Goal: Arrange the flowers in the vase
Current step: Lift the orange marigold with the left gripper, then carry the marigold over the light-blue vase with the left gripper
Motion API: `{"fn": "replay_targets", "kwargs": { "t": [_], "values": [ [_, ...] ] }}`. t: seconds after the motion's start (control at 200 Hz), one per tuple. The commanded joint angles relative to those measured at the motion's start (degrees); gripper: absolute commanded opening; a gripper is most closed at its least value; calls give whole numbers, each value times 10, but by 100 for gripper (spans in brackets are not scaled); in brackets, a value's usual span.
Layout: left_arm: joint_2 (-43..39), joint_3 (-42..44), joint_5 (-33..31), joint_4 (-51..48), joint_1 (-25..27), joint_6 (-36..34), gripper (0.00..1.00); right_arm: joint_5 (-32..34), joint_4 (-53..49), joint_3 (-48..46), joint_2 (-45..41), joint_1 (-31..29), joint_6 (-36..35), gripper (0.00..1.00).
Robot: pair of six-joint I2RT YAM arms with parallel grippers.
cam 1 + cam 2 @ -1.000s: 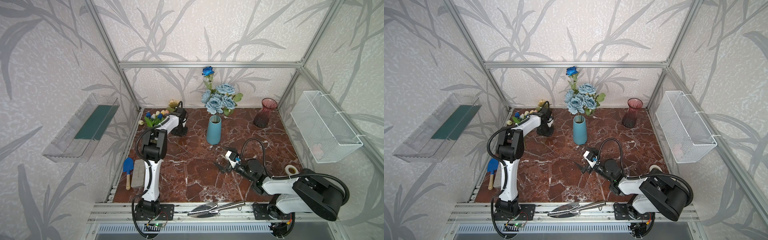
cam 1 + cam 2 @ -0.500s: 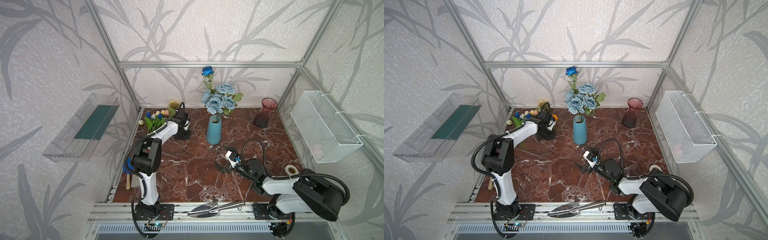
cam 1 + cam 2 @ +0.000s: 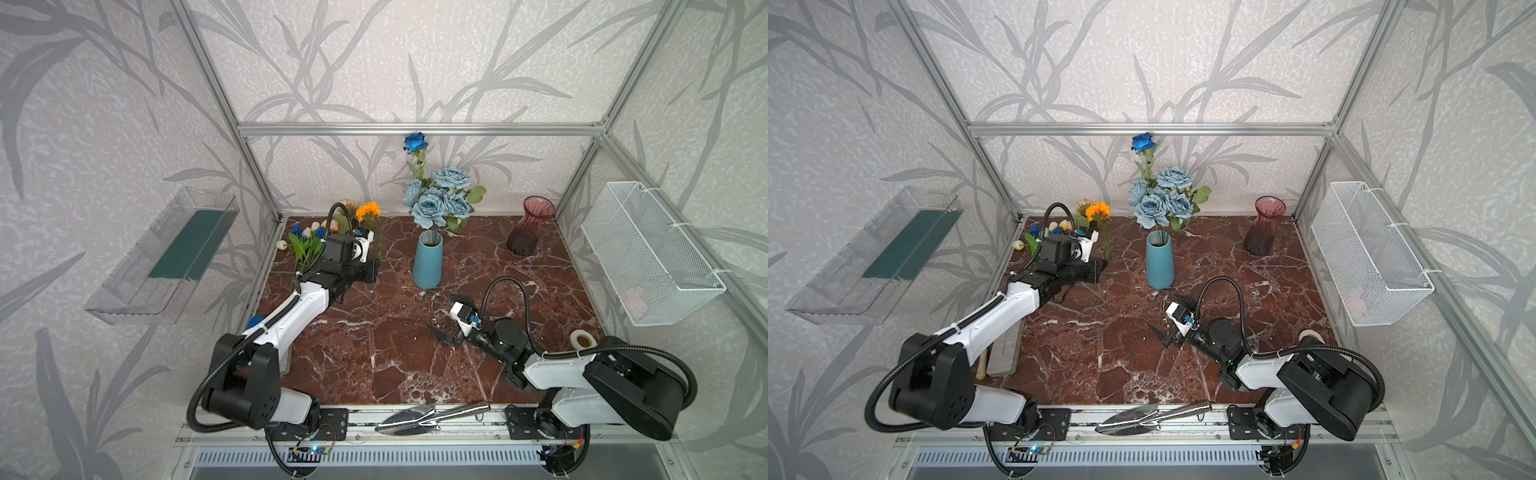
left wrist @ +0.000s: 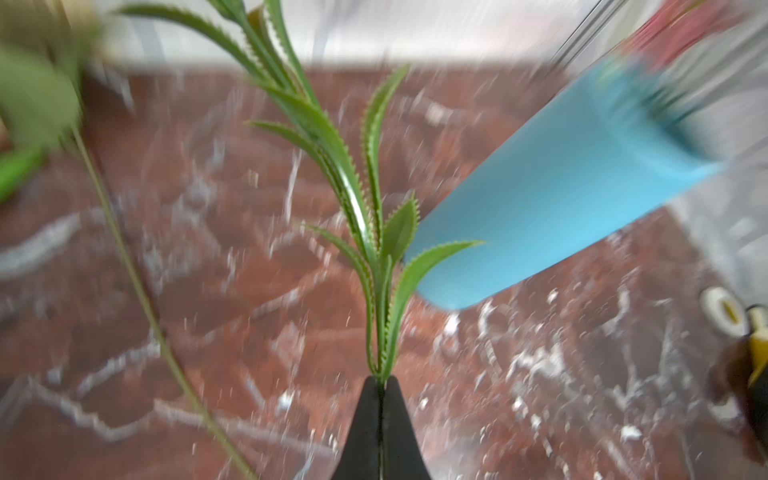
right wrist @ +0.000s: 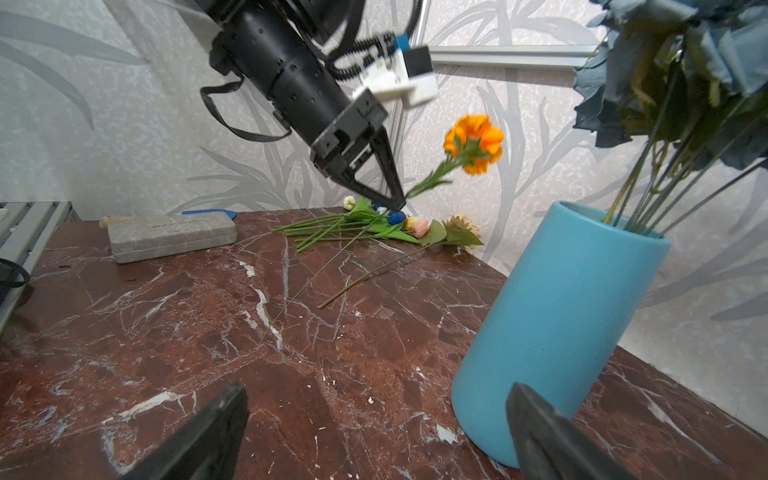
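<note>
The red-brown marble bench (image 3: 374, 361) carried a blue ceramic vase (image 3: 428, 262) toward twelve o'clock, dusty-blue roses (image 3: 440, 199) and a dark blue rose (image 3: 414, 142) standing in it. At its nine o'clock the left fingers (image 5: 388, 166) pinched the stem of an orange marigold (image 5: 473, 143), bloom aloft. The right fingers (image 5: 216, 424) gaped wide and empty at its five o'clock. Small coloured tulips (image 5: 411, 224) and a cream sunflower (image 5: 459, 226) lay at ten o'clock.

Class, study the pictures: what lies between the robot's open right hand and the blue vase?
Nothing: only bare marble tabletop separates the right hand from the blue vase, as both top views show.
</note>
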State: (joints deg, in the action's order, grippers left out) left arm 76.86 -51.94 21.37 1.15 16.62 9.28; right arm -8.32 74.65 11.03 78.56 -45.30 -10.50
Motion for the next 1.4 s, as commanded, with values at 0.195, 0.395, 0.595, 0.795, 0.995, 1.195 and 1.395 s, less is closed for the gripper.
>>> {"fn": "replay_targets", "kwargs": {
  "t": [0.195, 0.395, 0.595, 0.795, 0.995, 1.195, 1.395],
  "values": [
    [-77, 80, 49, 375, 41, -19, 0, 31, 60, -17, 11, -8, -15, 97],
    [-69, 68, 49, 512, 68, -23, 0, 35, 59, -17, 10, -11, -19, 97],
    [-21, 37, 41, 619, 68, -21, 0, 33, 59, -16, 12, -15, -20, 97],
    [42, 4, 45, 703, 67, 11, 0, 37, 59, -16, 14, -19, -29, 97],
    [74, -27, 52, 709, 66, 5, 0, 36, 59, -17, 11, -22, -33, 97],
    [108, -43, 52, 683, 66, -2, 0, 35, 59, -18, 11, -23, -36, 97],
    [147, -42, 50, 688, 66, 2, 0, 34, 59, -17, 11, -23, -36, 97]
  ]
}}
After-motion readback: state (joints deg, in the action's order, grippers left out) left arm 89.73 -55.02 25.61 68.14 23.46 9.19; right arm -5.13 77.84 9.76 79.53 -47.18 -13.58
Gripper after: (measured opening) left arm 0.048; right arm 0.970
